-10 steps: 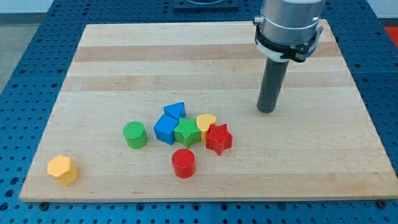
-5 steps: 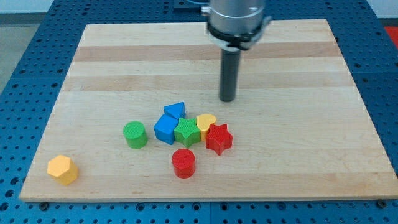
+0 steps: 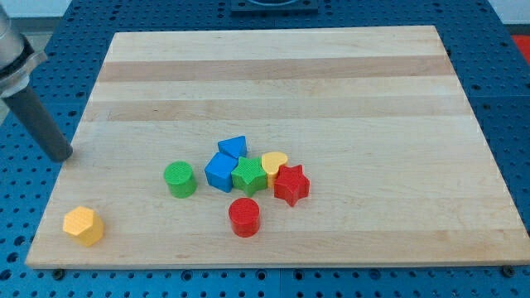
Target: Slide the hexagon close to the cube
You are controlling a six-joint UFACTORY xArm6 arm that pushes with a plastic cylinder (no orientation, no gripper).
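The yellow hexagon (image 3: 84,226) sits alone near the board's bottom left corner. The blue cube (image 3: 220,172) lies in a cluster at the board's middle, touching the green star (image 3: 248,176). My tip (image 3: 61,156) is at the view's left, just off the board's left edge, above the hexagon in the view and well apart from it. It touches no block.
The cluster also holds a blue triangle (image 3: 234,147), a yellow heart (image 3: 274,163) and a red star (image 3: 291,185). A green cylinder (image 3: 179,179) stands left of the cube and a red cylinder (image 3: 244,217) below it. Blue pegboard (image 3: 25,190) surrounds the wooden board (image 3: 273,74).
My tip has swept from the board's right side across to the far left, past the left edge. No block has moved.
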